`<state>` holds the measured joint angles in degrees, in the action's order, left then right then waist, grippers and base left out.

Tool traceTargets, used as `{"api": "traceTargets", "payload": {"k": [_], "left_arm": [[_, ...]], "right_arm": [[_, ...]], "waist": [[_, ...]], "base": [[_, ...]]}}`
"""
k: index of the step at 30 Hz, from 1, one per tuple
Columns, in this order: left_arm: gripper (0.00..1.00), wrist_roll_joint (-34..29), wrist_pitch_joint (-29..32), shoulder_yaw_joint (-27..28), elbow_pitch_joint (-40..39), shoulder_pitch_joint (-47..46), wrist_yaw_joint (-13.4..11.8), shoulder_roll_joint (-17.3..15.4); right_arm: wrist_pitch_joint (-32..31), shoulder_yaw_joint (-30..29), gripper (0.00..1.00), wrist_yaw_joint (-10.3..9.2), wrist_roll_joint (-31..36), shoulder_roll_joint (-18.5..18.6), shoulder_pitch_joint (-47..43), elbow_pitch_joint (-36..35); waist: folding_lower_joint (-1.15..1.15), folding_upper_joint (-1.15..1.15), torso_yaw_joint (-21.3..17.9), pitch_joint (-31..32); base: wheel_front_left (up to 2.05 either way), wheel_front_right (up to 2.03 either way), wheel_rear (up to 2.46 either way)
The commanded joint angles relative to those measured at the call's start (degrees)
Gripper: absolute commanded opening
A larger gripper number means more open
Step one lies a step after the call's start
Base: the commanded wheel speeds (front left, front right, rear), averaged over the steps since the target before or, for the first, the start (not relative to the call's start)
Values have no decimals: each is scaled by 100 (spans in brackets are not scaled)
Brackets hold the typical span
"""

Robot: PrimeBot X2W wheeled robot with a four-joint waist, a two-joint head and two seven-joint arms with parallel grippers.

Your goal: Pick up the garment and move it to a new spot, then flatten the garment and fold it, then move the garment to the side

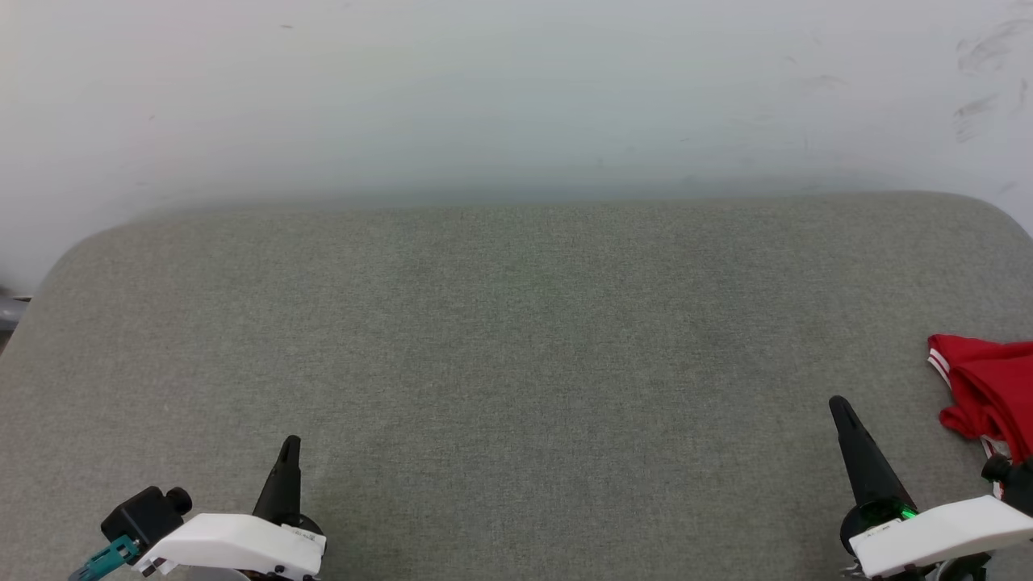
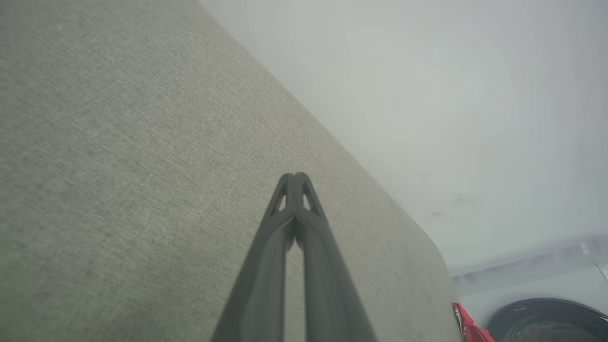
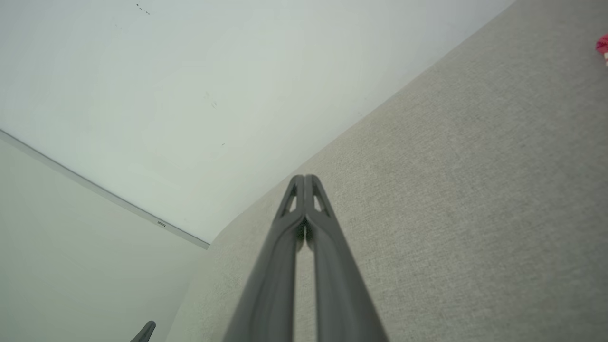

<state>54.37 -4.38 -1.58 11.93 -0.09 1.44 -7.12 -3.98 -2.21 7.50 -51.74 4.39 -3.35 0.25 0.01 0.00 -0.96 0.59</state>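
Across the head view, a grey cloth-covered table (image 1: 516, 363) with rounded far corners is spreading wide, and a pale wall (image 1: 516, 97) is rising behind its far edge. At the table's right edge, toward the near side, the garment (image 1: 989, 387) is lying bunched up. It is showing red cloth with a strip of red-and-white trim, and part of it is running out of the picture. Along the near edge, the left tool (image 1: 290, 445) is sitting by the near left corner, pointing toward the far edge. The right tool (image 1: 839, 407) is pointing the same way near the garment, apart from it. In the wrist views, each tool is pressing its two dark fingers together at the tips and gripping nothing.
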Motion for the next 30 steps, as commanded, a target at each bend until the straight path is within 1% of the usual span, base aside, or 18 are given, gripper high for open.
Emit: {"api": "traceTargets", "payload": {"k": [1, 30], "left_arm": [[0, 142, 43, 48, -37, -142, 38, -11], [0, 1775, 522, 397, 73, -376, 302, 184]], "right_arm": [[28, -5, 0, 0, -177, 48, 158, -2], [4, -71, 0, -1, -2018, 55, 529, 609]], "waist": [[0, 0, 1, -1], [0, 0, 36, -29]], "base": [[0, 0, 0], [0, 0, 0]]}}
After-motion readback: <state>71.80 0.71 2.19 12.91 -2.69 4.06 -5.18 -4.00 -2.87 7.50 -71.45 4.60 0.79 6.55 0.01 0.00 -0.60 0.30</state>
